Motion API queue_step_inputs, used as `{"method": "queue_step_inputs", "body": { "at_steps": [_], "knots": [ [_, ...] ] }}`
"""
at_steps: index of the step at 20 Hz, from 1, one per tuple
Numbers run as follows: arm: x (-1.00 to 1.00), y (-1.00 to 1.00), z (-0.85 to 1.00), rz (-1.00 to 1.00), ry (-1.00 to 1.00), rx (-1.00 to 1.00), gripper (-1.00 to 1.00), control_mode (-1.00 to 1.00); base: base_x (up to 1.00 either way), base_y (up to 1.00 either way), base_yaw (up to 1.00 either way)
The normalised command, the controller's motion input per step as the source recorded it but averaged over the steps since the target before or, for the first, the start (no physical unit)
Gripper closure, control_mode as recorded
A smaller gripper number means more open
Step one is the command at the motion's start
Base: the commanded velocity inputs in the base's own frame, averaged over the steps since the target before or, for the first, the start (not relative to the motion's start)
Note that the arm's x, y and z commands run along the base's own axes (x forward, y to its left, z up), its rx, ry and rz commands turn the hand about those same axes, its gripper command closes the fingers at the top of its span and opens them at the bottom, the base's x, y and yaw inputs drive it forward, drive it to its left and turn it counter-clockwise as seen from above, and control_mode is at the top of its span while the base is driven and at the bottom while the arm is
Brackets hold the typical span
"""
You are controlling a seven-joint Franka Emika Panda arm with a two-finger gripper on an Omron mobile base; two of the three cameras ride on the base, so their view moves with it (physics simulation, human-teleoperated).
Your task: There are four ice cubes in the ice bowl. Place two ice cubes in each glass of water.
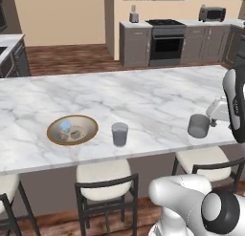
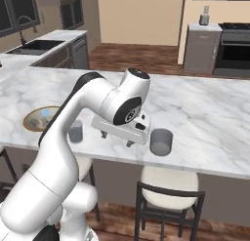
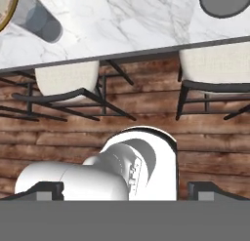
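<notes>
The marble counter (image 1: 143, 94) carries the ice bowl (image 1: 88, 133) near its front edge toward the left. The ice cubes (image 1: 70, 133) lie inside it. One glass of water (image 1: 119, 134) stands just beside the bowl. The darker glass (image 1: 197, 126) stands further right along the front edge. The gripper (image 2: 117, 138) hovers between the glasses with its jaws spread wide and nothing in them.

Base views flank counter (image 1: 143, 96); hand view downward.

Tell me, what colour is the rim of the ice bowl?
Gold-brown; the ice bowl shows it best in the left base view.
</notes>
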Motion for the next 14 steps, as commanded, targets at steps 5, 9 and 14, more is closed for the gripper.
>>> {"method": "queue_step_inputs", "body": {
  "at_steps": [5,9,14],
  "knots": [
    [0.0,0.0,0.0,0.0,0.0,0.0,-1.0,1.0,0.28,-0.4,0.0],
    [0.0,0.0,0.0,0.0,0.0,0.0,-1.0,1.0,0.38,-0.36,0.0],
    [0.0,0.0,0.0,0.0,0.0,0.0,-1.0,1.0,0.34,-0.2,0.0]
  ]
}}
